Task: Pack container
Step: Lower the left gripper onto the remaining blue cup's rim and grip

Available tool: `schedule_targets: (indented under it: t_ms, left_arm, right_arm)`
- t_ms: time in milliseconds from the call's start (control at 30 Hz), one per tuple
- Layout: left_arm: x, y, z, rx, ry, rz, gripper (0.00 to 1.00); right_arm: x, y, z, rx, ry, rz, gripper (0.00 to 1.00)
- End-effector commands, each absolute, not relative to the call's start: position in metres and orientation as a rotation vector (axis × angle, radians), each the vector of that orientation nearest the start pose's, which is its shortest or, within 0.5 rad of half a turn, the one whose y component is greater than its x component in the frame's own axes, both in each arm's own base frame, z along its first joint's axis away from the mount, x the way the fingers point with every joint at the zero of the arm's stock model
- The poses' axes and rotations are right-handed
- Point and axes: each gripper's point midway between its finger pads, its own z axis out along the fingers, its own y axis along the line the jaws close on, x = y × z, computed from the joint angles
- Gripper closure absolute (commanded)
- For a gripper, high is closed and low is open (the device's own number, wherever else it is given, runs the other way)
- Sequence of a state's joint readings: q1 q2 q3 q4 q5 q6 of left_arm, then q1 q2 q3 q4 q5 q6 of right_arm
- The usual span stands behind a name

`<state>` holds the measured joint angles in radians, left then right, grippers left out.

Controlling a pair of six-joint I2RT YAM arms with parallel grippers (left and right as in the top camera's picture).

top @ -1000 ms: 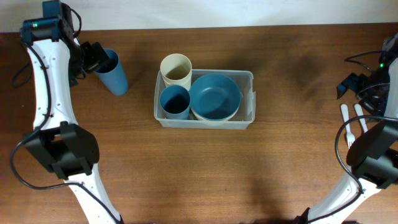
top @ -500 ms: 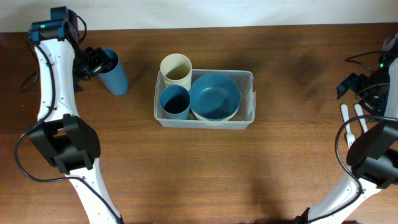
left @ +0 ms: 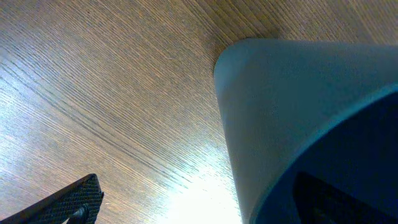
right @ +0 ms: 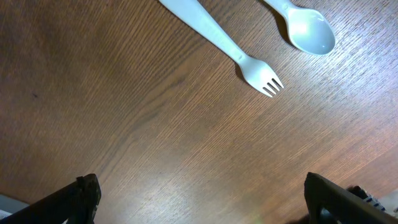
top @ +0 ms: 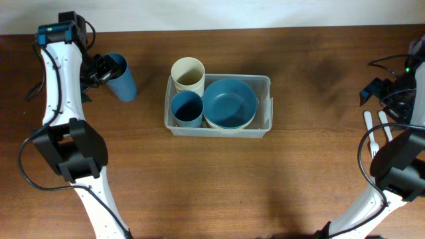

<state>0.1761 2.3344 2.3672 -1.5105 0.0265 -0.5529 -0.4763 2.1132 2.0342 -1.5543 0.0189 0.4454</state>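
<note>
From above, the clear container (top: 264, 114) sits mid-table, holding a cream cup (top: 188, 72), a blue cup (top: 186, 108) and a blue bowl (top: 230, 101). The left gripper (top: 105, 67) is at a second blue cup (top: 122, 81), well to the container's left. In the left wrist view the jaws are spread and that cup's wall looms close, unclamped. In the right wrist view the right gripper (right: 208, 208) gapes empty above the wood, near a white fork (right: 224, 48) and spoon (right: 310, 31).

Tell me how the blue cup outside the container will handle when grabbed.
The blue cup looks like smooth plastic, so probably light and a bit slippery. It stands tall on a narrower base, so a sideways nudge may tip it; tipped, it would likely roll.
</note>
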Motion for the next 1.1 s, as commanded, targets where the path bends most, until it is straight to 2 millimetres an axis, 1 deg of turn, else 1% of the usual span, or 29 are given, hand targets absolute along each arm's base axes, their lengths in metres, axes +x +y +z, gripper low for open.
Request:
schedule_targets:
  t_ms: [0,600,900,1067]
  left_arm:
    - [0.4613,0.0789,0.1246,-1.118,2.853,-0.066,0.0]
    - [0.4567,0.0784,0.1222,-1.127,2.874,-0.058,0.0]
    - [0.4572,0.0786,0.1182,-1.13,2.881,-0.055,0.01]
    - [0.4613,0.0799,0.1183,-1.123,2.865,-0.055,0.01]
  right_arm:
    - [0.343,-0.1838,0.1388,1.434,2.854,-0.049,0.01]
    - [0.3429,-0.1838,0.1388,1.434,2.854,-0.049,0.01]
    - [0.343,-0.1839,0.1389,1.434,2.854,-0.049,0.01]
    - [0.3429,-0.1838,0.1387,1.435,2.854,-0.049,0.01]
